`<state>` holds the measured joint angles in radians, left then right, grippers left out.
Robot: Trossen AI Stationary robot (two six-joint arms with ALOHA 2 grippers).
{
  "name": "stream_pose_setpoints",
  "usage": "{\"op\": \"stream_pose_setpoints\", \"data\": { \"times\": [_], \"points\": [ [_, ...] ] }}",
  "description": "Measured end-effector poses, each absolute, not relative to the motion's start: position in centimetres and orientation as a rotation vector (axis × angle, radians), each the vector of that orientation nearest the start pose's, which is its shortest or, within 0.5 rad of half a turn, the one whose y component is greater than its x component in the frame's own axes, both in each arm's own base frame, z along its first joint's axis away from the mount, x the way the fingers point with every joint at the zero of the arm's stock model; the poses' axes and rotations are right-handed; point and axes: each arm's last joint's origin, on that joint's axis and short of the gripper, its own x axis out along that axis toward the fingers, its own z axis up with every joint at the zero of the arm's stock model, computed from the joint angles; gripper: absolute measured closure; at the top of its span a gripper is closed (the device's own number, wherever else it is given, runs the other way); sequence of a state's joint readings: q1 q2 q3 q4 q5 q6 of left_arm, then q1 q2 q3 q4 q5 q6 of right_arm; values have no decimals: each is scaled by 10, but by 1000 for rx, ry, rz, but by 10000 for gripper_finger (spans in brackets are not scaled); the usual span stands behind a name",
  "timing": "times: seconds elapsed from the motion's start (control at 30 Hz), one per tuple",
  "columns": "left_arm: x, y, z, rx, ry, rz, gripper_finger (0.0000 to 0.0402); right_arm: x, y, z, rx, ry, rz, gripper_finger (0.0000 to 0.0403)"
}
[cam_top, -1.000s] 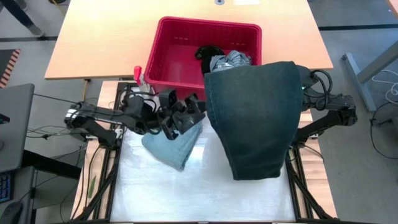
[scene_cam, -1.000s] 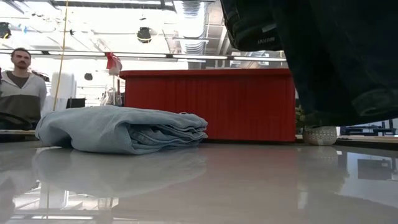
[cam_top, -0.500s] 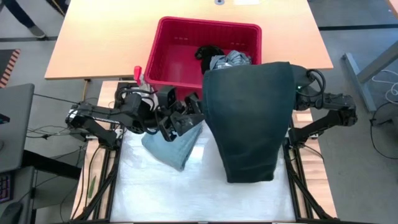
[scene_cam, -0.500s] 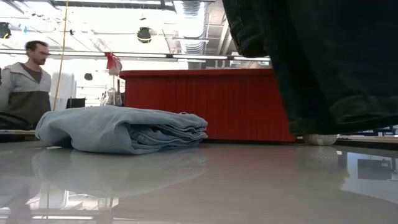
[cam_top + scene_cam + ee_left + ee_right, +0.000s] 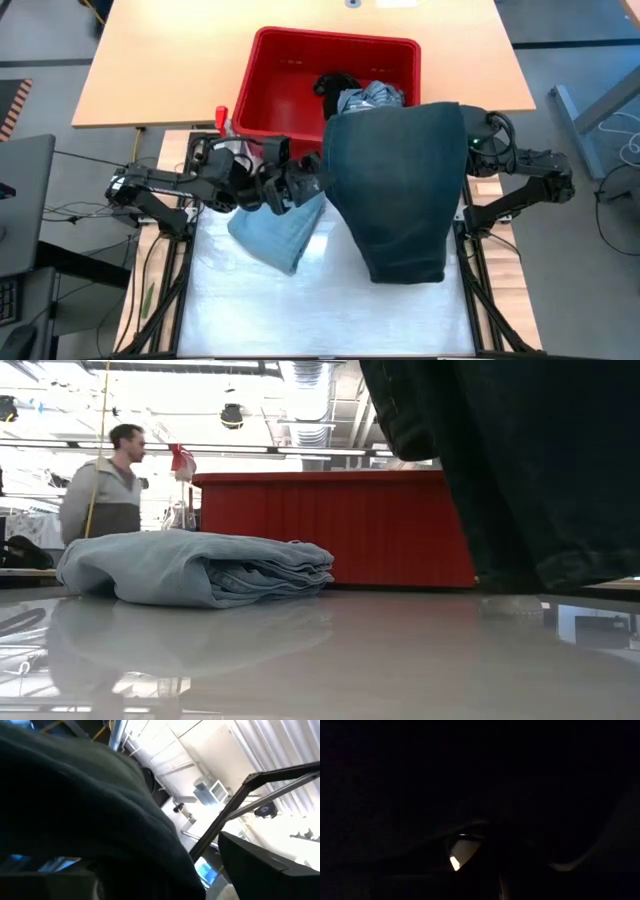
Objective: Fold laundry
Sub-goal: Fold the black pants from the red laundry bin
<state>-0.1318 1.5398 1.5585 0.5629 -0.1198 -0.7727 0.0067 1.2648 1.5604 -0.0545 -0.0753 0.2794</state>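
Note:
A dark navy garment (image 5: 400, 190) hangs lifted over the table's right half, with its top draped over my right gripper, which the cloth hides. Only the right wrist (image 5: 492, 140) shows at the garment's upper right corner. In the low view its lower hem (image 5: 560, 565) hangs close above the table top. My left gripper (image 5: 312, 183) is at the garment's left edge, and dark cloth (image 5: 75, 805) fills much of the left wrist view. A folded light blue garment (image 5: 275, 235) lies flat on the table below the left arm. My right gripper is shut on the dark navy garment near its upper left edge, but the cloth draped over it hides the place of contact. The garment hangs slack below it, lifted off the table.
A red basket (image 5: 290, 60) stands at the table's far edge, holding a black garment (image 5: 335, 88) and a grey-blue striped one (image 5: 372, 97). The near half of the white table top (image 5: 300, 310) is bare. A person (image 5: 110, 480) walks in the room behind.
My left gripper has moved toward the table's right edge, up to the hanging garment's left edge, and has rolled a little. The navy garment has swayed, and its hanging part has drawn narrower. The light blue garment has stayed in place.

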Motion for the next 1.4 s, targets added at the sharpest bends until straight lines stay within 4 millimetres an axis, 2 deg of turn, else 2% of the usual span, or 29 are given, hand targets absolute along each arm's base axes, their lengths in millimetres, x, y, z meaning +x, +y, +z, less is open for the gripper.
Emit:
{"op": "stream_pose_setpoints", "data": {
  "times": [0.13, 0.23, 0.33, 0.37, 0.53, 0.63, 0.87, 1.03, 1.1, 1.2, 1.27, 1.4],
  "points": [
    [336, -32, 484, -896, -512, -283, 200, 251, 4, 507, 270, -227, 116, 382],
    [336, -31, 483, -900, -485, -327, 276, 251, 4, 507, 270, -227, 120, 372],
    [336, -32, 484, -904, -480, -373, 369, 251, 4, 506, 271, -219, 120, 355],
    [335, -33, 485, -910, -484, -383, 384, 251, 4, 506, 271, -211, 119, 350],
    [333, -37, 487, -933, -505, -411, 397, 251, 3, 504, 271, -185, 111, 320],
    [329, -36, 490, -944, -519, -422, 398, 244, 2, 504, 284, -161, 117, 286],
    [314, -36, 509, -944, -546, -491, 400, 201, 2, 502, 322, 107, 73, 182],
    [295, -32, 534, -886, -589, -502, 401, 166, 3, 492, 411, 283, 22, 145],
    [286, -31, 542, -856, -599, -477, 401, 156, 6, 490, 426, 252, -14, 144],
    [284, -30, 546, -840, -586, -435, 401, 147, 12, 496, 422, 49, -23, 143],
    [286, -32, 545, -842, -562, -422, 401, 147, 17, 494, 406, -67, 8, 143],
    [286, -32, 544, -845, -563, -416, 401, 159, 23, 476, 440, -199, 52, 143]
  ]
}}
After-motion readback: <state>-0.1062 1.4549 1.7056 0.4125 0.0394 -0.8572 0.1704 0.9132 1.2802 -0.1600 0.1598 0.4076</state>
